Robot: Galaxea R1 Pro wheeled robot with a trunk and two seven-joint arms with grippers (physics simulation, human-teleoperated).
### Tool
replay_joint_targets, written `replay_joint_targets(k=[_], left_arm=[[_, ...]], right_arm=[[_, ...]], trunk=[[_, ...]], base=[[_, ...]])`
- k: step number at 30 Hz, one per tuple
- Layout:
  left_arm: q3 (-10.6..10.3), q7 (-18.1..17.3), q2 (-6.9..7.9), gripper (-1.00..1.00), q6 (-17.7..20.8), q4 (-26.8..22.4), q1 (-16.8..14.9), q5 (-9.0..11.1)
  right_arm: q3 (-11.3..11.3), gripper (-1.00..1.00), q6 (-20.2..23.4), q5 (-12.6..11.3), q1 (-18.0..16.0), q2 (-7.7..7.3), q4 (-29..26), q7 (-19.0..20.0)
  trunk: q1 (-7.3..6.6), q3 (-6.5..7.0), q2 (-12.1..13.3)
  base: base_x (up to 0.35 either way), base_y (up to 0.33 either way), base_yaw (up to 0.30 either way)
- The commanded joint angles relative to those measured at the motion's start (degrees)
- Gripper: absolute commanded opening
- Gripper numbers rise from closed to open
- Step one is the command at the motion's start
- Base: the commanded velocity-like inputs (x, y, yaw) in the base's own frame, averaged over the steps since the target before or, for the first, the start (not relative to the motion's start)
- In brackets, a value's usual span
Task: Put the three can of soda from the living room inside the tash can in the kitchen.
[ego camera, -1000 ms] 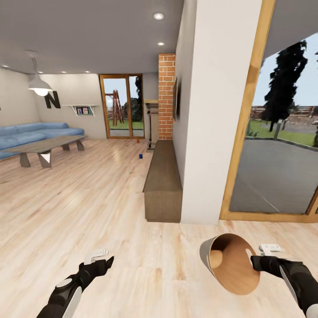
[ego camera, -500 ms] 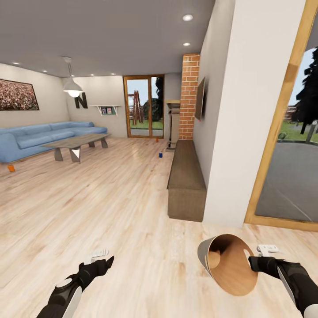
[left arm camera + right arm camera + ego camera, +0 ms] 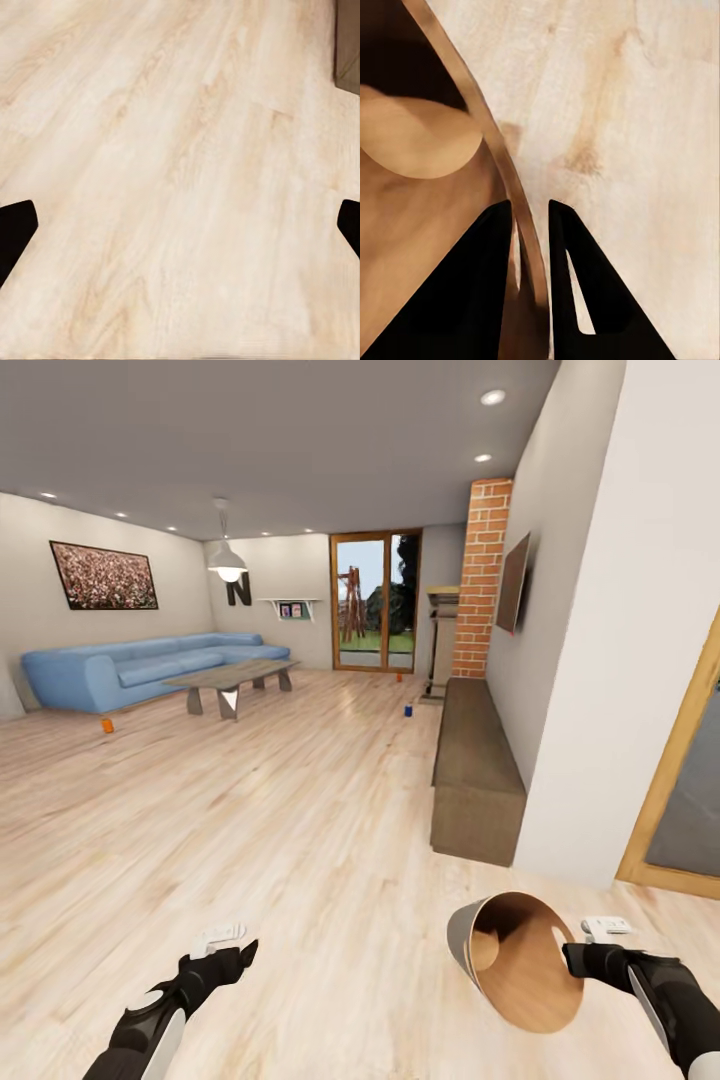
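My right gripper (image 3: pixel 573 958) is shut on the rim of the tash can (image 3: pixel 515 958), which hangs tilted above the floor with its brown inside facing me. The right wrist view has the fingers (image 3: pixel 487 292) pinching that rim (image 3: pixel 502 172) from both sides. One orange can of soda (image 3: pixel 107 726) stands on the floor near the sofa's end. A dark blue can (image 3: pixel 408 710) and another orange can (image 3: pixel 398 677) stand far off by the bench and the glass door. My left gripper (image 3: pixel 232 948) is open and holds nothing, over bare floor (image 3: pixel 180 187).
A blue sofa (image 3: pixel 150 670) and a low coffee table (image 3: pixel 235 680) stand at the far left. A long brown bench (image 3: pixel 475 775) runs along the right wall, with a brick column (image 3: pixel 480 590) behind it. Wide wooden floor (image 3: pixel 250 820) lies between me and them.
The camera has turned left, so the room has slid right in the picture; the sofa, wall picture and near orange can have come into view. Both arms hold the same pose.
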Motion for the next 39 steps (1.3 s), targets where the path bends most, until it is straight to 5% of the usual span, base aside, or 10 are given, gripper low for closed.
replay_joint_targets(k=[1, 24, 39], left_arm=[[-0.03, 0.00, 0.00, 1.00, 0.00, -0.01, 0.00, 0.00], [-0.08, 0.06, 0.00, 1.00, 0.00, 0.04, 0.00, -0.07], [-0.13, 0.08, 0.00, 1.00, 0.00, 0.04, 0.00, -0.09]], right_arm=[[-0.09, -1.00, 0.13, -0.77, 0.02, 0.01, -0.06, 0.24], [0.00, -1.00, -2.50, -0.81, 0.75, 0.20, 0.02, 0.29], [0.08, -1.00, -2.42, -0.61, 0.99, 0.80, 0.02, 0.22]], trunk=[[0.00, 0.01, 0.00], [0.00, 0.00, 0.00], [0.00, -1.16, 0.00]], base=[[-0.073, 0.194, 0.252], [-0.007, 0.056, 0.057], [0.000, 0.000, 0.000]])
